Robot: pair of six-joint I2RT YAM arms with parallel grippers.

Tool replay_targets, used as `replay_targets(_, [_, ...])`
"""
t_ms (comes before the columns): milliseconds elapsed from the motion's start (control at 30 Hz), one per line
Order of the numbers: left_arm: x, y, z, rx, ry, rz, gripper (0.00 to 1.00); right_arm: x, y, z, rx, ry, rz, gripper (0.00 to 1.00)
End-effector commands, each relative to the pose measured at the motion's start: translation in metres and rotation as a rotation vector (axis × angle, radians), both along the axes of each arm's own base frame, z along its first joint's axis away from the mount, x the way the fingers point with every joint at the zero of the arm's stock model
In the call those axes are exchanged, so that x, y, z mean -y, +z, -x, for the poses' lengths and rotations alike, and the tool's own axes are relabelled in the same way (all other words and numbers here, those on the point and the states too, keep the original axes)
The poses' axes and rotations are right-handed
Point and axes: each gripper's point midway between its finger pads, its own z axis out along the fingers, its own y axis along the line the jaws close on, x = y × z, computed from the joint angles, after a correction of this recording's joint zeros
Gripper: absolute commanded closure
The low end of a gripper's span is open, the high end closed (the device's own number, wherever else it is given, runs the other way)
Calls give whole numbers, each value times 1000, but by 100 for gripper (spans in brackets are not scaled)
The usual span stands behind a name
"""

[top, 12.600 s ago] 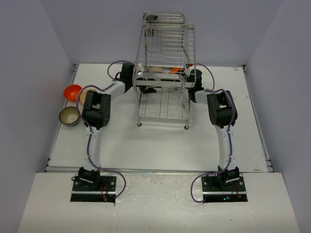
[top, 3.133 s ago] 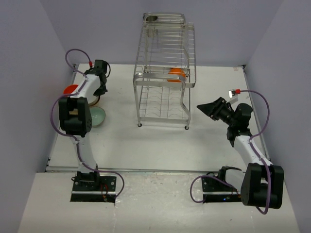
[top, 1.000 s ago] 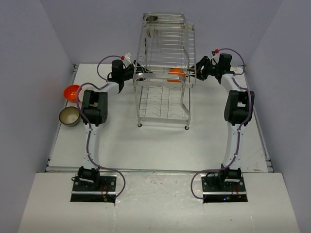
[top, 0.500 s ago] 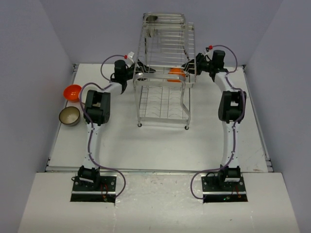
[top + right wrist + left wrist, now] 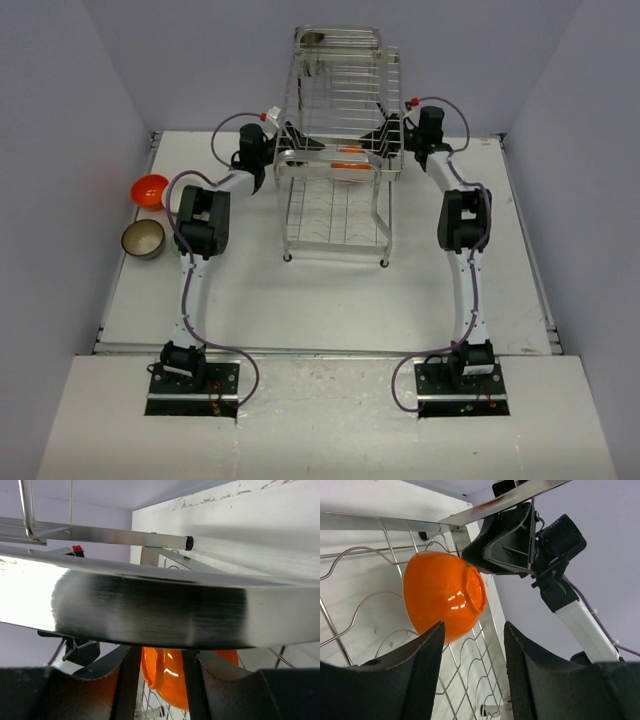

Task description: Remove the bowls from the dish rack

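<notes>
The silver wire dish rack (image 5: 340,95) stands at the table's far middle. An orange bowl (image 5: 349,162) lies on its side on the lower shelf. In the left wrist view this bowl (image 5: 445,595) sits just beyond my left gripper (image 5: 473,630), which is open with nothing between its fingers. My right gripper (image 5: 161,655) reaches in under a rack bar (image 5: 150,610) from the other side. The orange bowl (image 5: 170,675) fills the gap between its fingers. A second orange bowl (image 5: 150,189) and a brown-olive bowl (image 5: 143,239) rest on the table at the left.
The rack's wavy shelf wires (image 5: 370,600) run under the bowl. My right gripper's dark body (image 5: 510,545) shows behind the bowl in the left wrist view. Purple walls enclose the table on three sides. A small dark item (image 5: 313,38) sits on the rack's top tier.
Both grippers have moved farther back in the rack. The right fingers have opened slightly at the orange bowl. The left gripper has closed somewhat.
</notes>
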Motion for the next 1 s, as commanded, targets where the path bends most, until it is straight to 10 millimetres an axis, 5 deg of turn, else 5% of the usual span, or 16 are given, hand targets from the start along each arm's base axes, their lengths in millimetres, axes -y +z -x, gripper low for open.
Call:
replay_targets(0, [2,21,-7,75,16,-14,48,-11,21,6,56,28,5,62])
replay_targets(400, [0,6,-16,60,103,-218,48,-7,5,51,61,19,122,63])
replay_targets(567, [-5,14,-6,66,127,-318,48,1,45,67,160,-7,174,59])
replay_targets(833, [-17,9,4,32,135,-433,49,3,45,95,119,7,182,43])
replay_targets(867, [-18,8,4,30,135,-435,48,3,42,97,107,6,178,30])
replay_targets(967, [-17,6,5,19,128,-439,49,1,31,102,87,14,172,24])
